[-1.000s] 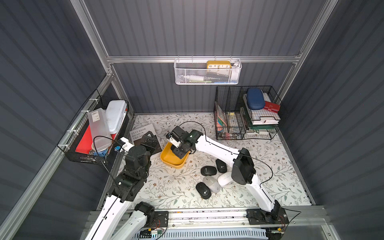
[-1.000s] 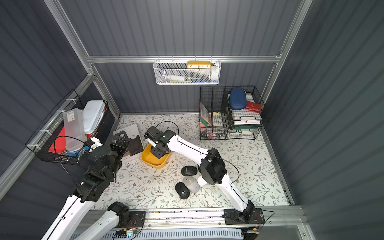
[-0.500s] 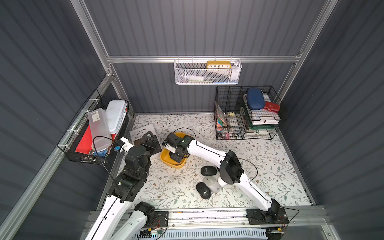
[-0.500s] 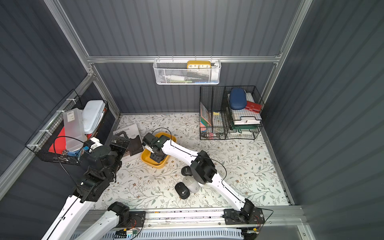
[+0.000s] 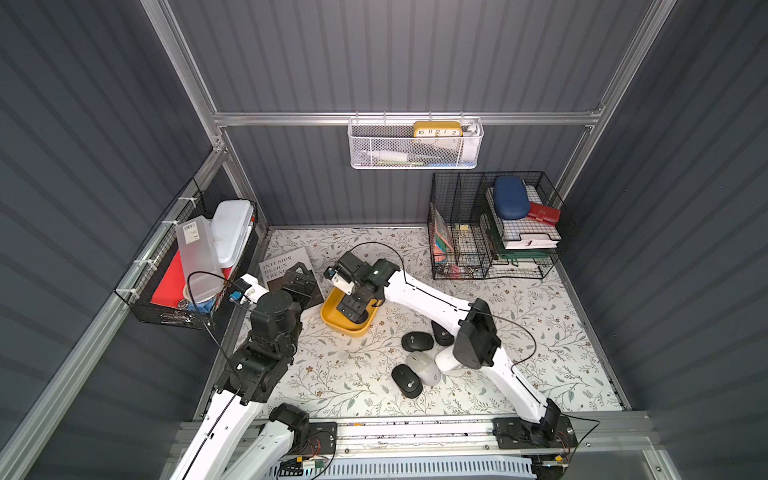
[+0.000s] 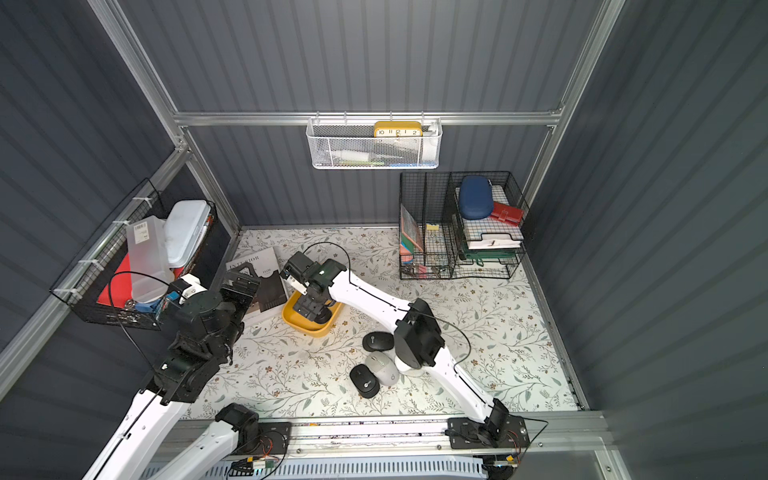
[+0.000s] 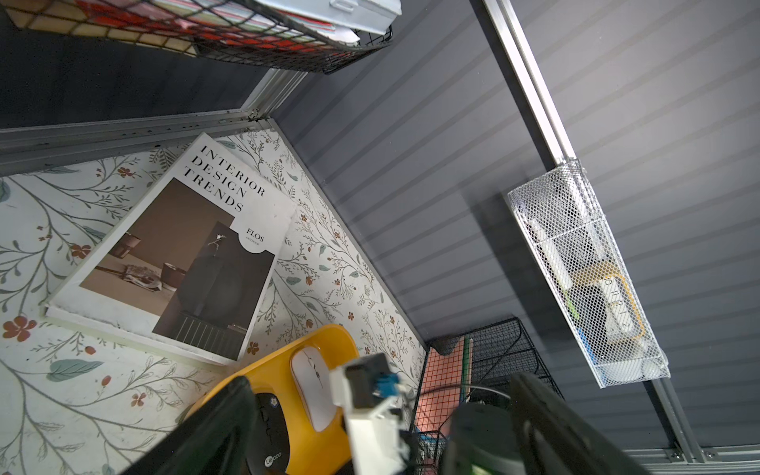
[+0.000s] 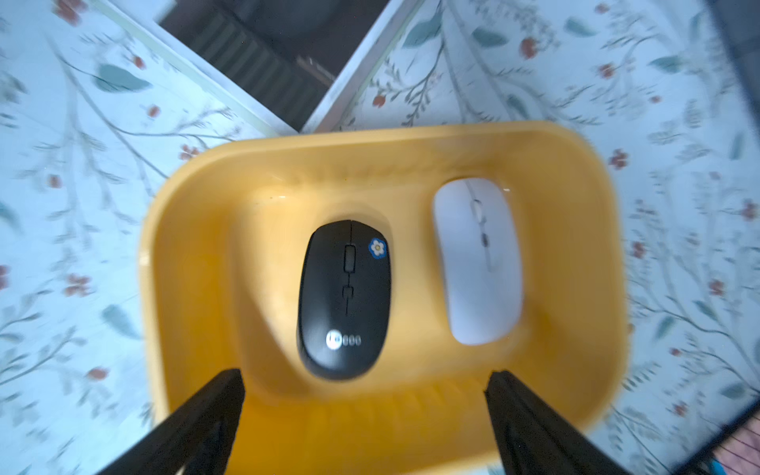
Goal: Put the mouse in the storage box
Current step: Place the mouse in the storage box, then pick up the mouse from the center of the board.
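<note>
The yellow storage box [image 5: 345,329] [image 6: 309,329] sits on the floral table beside a magazine. Seen from the right wrist, a black mouse [image 8: 345,300] with a flower sticker lies flat in the box [image 8: 370,140], next to a white mouse [image 8: 479,263]. My right gripper [image 8: 366,382] [image 5: 353,305] hovers just above the box, open, and nothing sits between its fingers [image 8: 205,419]. My left gripper [image 5: 297,280] [image 7: 378,390] stands open above the magazine, left of the box, and holds nothing. Several more mice, such as a grey one [image 5: 424,368] and a black one [image 5: 406,381], lie loose near the right arm.
A magazine [image 5: 286,270] lies at the back left, touching the box. A black wire organiser [image 5: 490,232] with papers and cases fills the back right corner. A black wire basket [image 5: 187,266] hangs on the left wall, a white mesh basket [image 5: 415,143] on the back rail.
My right gripper has opened wider over the box, and the black mouse now lies free inside it. The right arm's elbow has shifted. The left arm has stayed put.
</note>
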`<state>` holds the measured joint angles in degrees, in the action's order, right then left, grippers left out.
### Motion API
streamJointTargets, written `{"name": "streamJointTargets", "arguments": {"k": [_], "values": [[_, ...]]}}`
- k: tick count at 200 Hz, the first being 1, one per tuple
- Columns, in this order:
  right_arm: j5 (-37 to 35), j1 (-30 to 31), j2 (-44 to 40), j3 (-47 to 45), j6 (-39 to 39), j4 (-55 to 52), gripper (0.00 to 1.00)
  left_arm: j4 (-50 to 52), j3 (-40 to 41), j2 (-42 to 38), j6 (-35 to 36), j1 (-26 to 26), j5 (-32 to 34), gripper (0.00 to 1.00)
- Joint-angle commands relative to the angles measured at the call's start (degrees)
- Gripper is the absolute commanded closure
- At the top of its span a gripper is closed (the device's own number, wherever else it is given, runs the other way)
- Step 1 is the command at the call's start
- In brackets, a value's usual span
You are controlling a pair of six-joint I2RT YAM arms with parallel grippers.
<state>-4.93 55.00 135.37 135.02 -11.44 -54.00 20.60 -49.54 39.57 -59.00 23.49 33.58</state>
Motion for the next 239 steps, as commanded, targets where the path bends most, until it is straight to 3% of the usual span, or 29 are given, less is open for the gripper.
{"name": "streamJointTargets", "arguments": {"k": [1, 41, 79, 106, 151, 182, 239], "values": [[2.64, -1.37, -12.68, -10.36, 0.28, -0.84, 0.05, -1.00, -1.18, 0.71, 3.18, -0.21, -2.41, 0.01], [3.08, -3.31, -33.78, -40.69, 1.59, 7.66, 0.05, -4.53, -1.52, 3.50, 7.32, -0.19, -8.80, 0.01], [3.07, -3.67, -40.84, -54.21, 2.72, 8.28, 0.06, -6.67, -0.83, 4.89, 7.51, -0.19, -10.71, 0.01], [3.78, -3.68, -37.89, -56.09, 3.43, 4.89, 0.06, -7.00, -0.21, 4.87, 7.16, -0.21, -10.56, 0.01], [5.00, -3.59, -33.92, -59.24, 2.04, 8.38, 0.06, -5.66, -0.25, 4.48, 7.04, -0.19, -9.75, 0.01], [3.41, -4.09, -30.28, -57.93, 0.94, 8.52, 0.02, -5.70, -0.12, 4.63, 6.80, -0.20, -9.88, 0.01], [6.49, -6.95, -26.48, -57.06, 0.66, 9.73, 0.04, -5.75, -0.56, 5.42, 7.06, -0.19, -9.88, 0.01]]}}
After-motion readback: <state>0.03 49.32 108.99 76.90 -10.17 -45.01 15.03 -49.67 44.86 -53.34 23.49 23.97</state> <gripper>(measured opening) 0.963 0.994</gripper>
